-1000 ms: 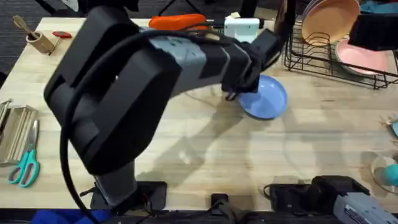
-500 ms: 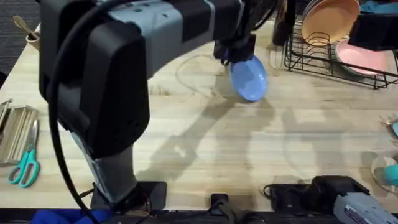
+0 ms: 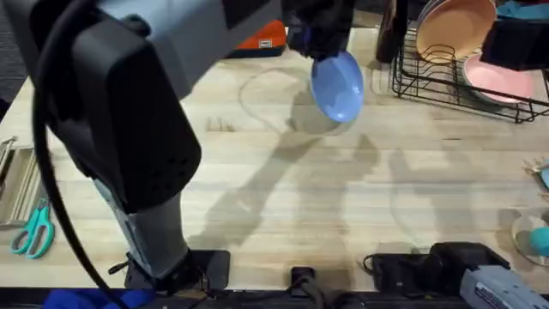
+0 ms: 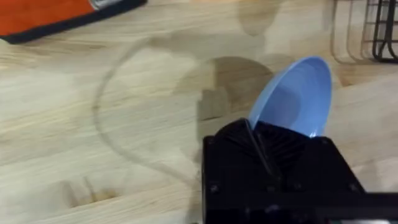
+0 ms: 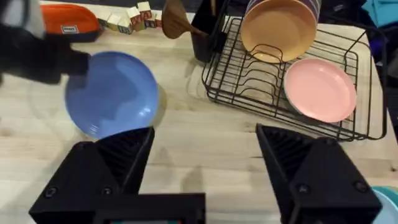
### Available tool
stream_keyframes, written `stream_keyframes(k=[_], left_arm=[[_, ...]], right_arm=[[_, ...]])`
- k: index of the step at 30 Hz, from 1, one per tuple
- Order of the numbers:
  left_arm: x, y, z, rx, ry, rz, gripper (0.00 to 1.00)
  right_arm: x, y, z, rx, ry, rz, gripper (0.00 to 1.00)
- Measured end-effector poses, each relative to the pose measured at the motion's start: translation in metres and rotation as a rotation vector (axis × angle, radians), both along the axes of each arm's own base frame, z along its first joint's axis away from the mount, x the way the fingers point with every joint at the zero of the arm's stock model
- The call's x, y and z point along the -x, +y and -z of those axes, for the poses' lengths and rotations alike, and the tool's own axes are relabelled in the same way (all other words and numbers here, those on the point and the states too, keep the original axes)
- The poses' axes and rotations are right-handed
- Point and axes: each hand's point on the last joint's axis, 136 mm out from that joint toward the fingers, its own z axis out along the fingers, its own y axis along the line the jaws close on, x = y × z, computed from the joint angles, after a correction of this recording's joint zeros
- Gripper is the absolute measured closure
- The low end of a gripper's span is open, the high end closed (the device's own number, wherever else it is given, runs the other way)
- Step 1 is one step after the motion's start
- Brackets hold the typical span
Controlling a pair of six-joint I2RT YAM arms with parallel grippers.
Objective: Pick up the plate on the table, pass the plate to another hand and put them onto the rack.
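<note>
Jaws of the left gripper (image 3: 319, 47) are clamped on the rim of the blue plate (image 3: 336, 86), which hangs tilted above the bench (image 3: 283, 197), clear of the wood with its shadow lying beneath it. In the left wrist view the plate (image 4: 292, 102) sticks out from between the black fingers, gripped at one edge only. The right gripper (image 5: 205, 158) has its jaws spread wide and faces the plate (image 5: 112, 93) from nearby, with the rack (image 5: 292, 93) just to the right of it.

The step in hand looks like the handover. To do it well, the left arm should hold the plate steady, presenting the free rim toward the right gripper rather than the face. The right jaws should come in around the rim opposite the left grip, so the two grippers do not collide, and close firmly before the left lets go. A one-edge hold on a smooth plate may swing, so slow motion helps.

The rack already holds a peach plate (image 5: 277, 28) upright and a pink plate (image 5: 320, 90) leaning, so a free slot must be chosen afterwards.
</note>
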Motion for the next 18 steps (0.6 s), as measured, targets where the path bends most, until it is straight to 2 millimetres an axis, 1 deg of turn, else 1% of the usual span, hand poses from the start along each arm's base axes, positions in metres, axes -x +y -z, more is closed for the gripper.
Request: stream_keyframes(k=[4, 9, 12, 16, 18], left_arm=[[-0.008, 0.016, -0.018, -0.002, -0.011, -0.019, 0.959], [-0.018, 0.037, -0.047, 0.011, -0.034, -0.061, 0.958], [-0.025, 0.047, -0.071, 0.049, -0.063, -0.080, 0.958], [-0.029, 0.055, -0.091, 0.109, -0.072, -0.085, 0.958], [-0.030, 0.058, -0.097, 0.140, -0.063, -0.082, 0.958]], right_arm=[[0.002, 0.001, 0.003, -0.005, 0.015, -0.007, 0.006], [0.000, 0.006, 0.010, -0.021, 0.048, -0.029, 0.006], [-0.007, 0.008, 0.022, -0.037, 0.099, -0.029, 0.006], [-0.019, 0.014, 0.040, -0.081, 0.178, -0.044, 0.006], [-0.025, 0.021, 0.048, -0.112, 0.213, -0.071, 0.006]])
